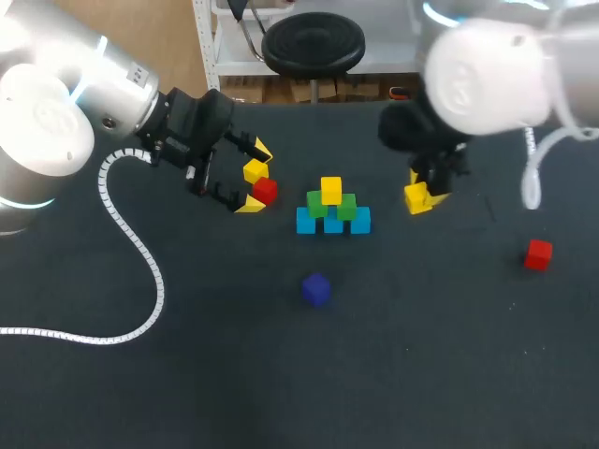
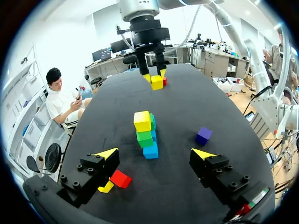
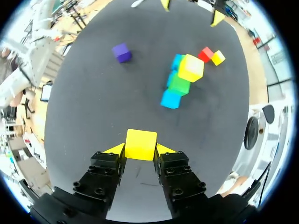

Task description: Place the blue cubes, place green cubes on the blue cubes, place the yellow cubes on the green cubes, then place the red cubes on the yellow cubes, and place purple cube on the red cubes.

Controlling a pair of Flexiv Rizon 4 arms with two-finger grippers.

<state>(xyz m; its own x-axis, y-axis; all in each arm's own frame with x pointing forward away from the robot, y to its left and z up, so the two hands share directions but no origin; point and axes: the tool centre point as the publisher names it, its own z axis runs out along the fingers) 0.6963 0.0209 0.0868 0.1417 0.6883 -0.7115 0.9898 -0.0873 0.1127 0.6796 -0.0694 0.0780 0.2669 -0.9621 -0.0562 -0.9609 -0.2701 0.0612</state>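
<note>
1. Three blue cubes [image 1: 333, 223] form a row on the dark table [image 1: 187, 374], with two green cubes [image 1: 316, 204] on them and a top yellow cube [image 1: 330, 189] crowning the pyramid.
2. Right jaws, just right of the pyramid, are clamped on a held yellow cube [image 3: 141, 144].
3. Left jaws stand apart, left of the pyramid, by a loose red cube [image 1: 266, 190] touching a loose yellow cube [image 1: 255, 170].
4. One purple cube [image 1: 316, 288] lies on the robot's side of the pyramid, and a far red cube [image 1: 538, 253] well to its right.

Blue cubes [image 1: 333, 223], green cubes [image 1: 316, 203], yellow cubes [image 1: 330, 188], red cubes [image 1: 537, 253], one purple cube [image 1: 316, 288].
</note>
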